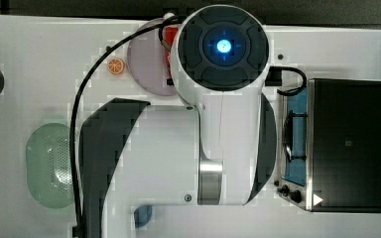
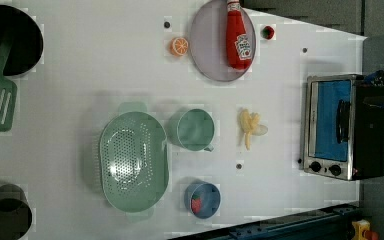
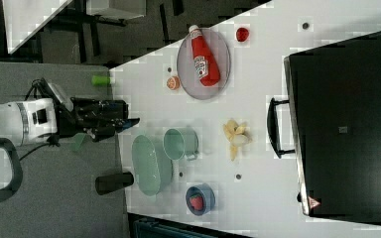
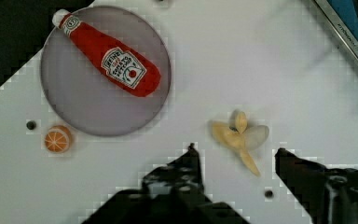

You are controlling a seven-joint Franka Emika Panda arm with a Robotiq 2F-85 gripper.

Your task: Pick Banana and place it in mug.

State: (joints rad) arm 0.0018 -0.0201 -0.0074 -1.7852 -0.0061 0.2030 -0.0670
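My gripper [image 4: 235, 151] is spread wide and holds nothing. It hangs above the banana [image 4: 238, 136], clear of it.

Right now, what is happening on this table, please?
A robot arm hangs above the white table with its claw open and holding nothing. The banana lies on the table, apart from the teal mug, between the mug and the toaster oven in the left view. In the wrist view the banana sits just ahead of the claw's fingers. The mug is empty, so nothing has been picked up yet.
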